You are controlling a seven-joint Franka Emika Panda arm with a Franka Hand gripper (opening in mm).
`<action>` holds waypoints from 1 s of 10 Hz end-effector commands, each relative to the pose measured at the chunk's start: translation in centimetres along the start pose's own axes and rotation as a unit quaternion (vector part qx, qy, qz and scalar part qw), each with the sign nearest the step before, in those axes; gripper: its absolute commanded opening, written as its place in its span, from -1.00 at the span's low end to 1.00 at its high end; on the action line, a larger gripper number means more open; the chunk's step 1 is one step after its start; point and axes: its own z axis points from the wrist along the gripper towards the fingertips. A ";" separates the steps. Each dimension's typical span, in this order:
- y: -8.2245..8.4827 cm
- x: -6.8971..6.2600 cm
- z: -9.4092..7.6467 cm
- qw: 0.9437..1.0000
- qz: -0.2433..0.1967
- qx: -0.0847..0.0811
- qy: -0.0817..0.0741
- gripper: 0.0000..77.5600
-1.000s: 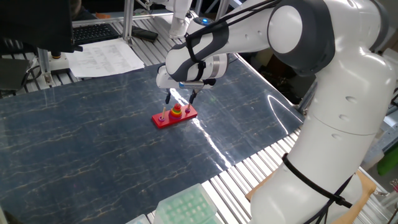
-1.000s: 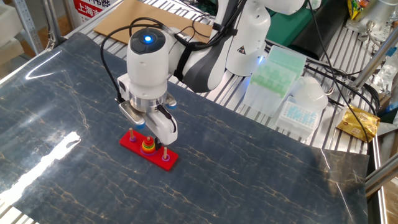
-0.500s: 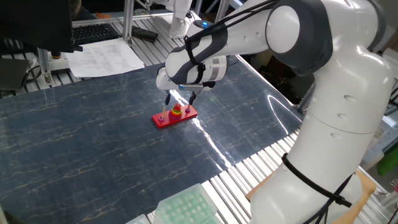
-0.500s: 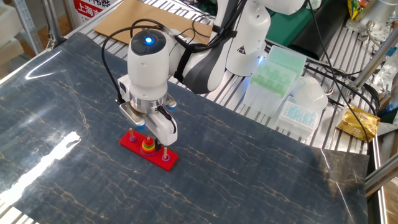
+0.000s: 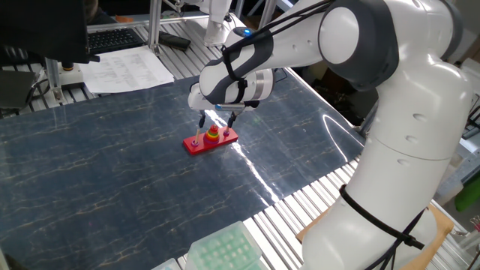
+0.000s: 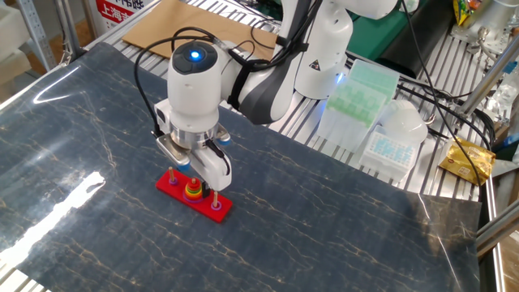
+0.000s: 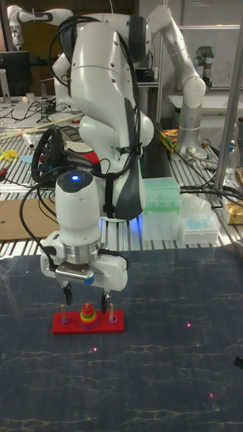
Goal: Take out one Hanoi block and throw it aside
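The small red round ring (image 7: 86, 308), top of the stacked discs, is seen on the middle peg of the red rectangular three-peg base (image 7: 116, 326), w/ yellow and green rings (image 7: 86, 316) under it. The base lies on the dark marbled surface (image 6: 324, 219). The robot's two-finger hand (image 7: 86, 294) is held directly above the stack, fingers apart and pointing down, one on each side of the middle peg; nothing is gripped.

Step in hand, as judged: descent onto the top ring, grasp not yet made.

To be done well:
- Hand to be kept centred over the middle peg, so the fingers pass either side of the ring w/o striking the outer pegs (image 7: 109, 308).
- Descent to be stopped at the red ring's level only; any lower and the yellow ring could be caught too.
- Closing to be gentle – ring is tiny, prob. slips easily.
- Lift to be straight up along the peg till clear; a tilted pull could drag the light base.
- Release to be made well apart from the base.

Exact finger height vs. ring can't be told from the fixed views.
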 end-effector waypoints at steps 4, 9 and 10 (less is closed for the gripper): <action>0.0 -0.1 0.2 1.000 -0.008 0.002 -0.004 1.00; 0.0 -0.1 0.2 1.000 -0.009 0.003 -0.004 -0.97; 0.0 -0.1 0.2 1.000 -0.009 0.003 -0.004 -0.97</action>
